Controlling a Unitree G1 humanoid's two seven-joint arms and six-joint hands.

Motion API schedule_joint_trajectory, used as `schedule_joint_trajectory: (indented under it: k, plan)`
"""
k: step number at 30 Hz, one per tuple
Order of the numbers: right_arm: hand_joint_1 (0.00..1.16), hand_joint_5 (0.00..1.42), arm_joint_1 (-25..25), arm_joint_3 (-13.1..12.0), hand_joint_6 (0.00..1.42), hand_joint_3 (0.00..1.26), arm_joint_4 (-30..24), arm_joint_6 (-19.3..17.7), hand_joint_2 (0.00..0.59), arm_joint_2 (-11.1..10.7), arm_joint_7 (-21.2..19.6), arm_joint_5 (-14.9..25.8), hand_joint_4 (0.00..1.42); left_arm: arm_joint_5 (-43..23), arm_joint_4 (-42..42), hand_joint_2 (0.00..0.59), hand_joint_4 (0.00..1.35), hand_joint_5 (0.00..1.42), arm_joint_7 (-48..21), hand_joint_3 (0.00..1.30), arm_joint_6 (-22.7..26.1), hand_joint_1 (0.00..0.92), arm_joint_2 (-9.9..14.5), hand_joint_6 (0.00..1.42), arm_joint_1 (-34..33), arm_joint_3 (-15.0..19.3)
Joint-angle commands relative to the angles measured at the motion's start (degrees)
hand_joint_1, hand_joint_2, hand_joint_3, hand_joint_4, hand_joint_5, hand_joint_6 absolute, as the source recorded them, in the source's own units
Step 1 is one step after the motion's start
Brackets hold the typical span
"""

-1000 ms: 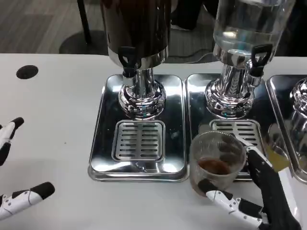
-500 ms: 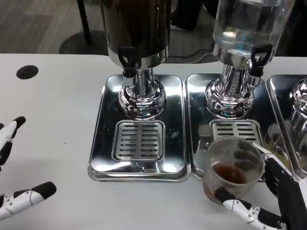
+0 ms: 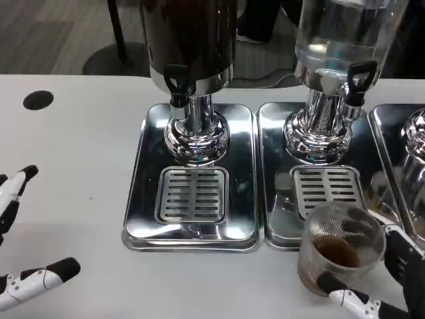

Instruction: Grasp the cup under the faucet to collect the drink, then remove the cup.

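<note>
Fingers of the right hand wrap the clear ribbed cup from both sides, one black-tipped digit curling under its near wall and another pressing its right flank, so the grip is firm. Brown drink sits in the bottom of the cup. Compared with a second ago, the cup has come away toward the robot and to the right: it stood over the front of the right drip grille, and now it hangs past the front lip of the right steel tray, over the white table. Half a second ago it was partway along that same path. The grille is now mostly uncovered.

Over on the other side, the left hand waits at the picture's edge with its fingers spread wide and nothing between them; it has barely drifted. The dark dispenser and its black faucet stand over the left tray, the clear dispenser with its own faucet over the right one, all unmoved.
</note>
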Motion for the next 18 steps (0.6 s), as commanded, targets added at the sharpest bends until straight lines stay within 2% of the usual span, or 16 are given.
schedule_joint_trajectory:
  k: [1, 18]
  plan:
    - [0.84, 0.4, 0.1, -0.8, 0.37, 0.32, 1.1, -4.5, 0.216, 0.2, 0.7, 1.7, 0.36, 1.1, -1.9, 0.032, 0.0, 0.0, -0.8, 0.0, 0.8, 0.0, -0.6, 0.0, 0.4, 0.1]
    - [0.84, 0.4, -0.6, -0.7, 0.37, 0.32, 9.2, -10.7, 0.216, 1.9, 1.8, 1.8, 0.36, 1.2, -6.3, 0.032, 0.0, 0.0, -2.6, 0.0, 2.2, 0.0, -1.0, 0.0, 1.9, 2.2]
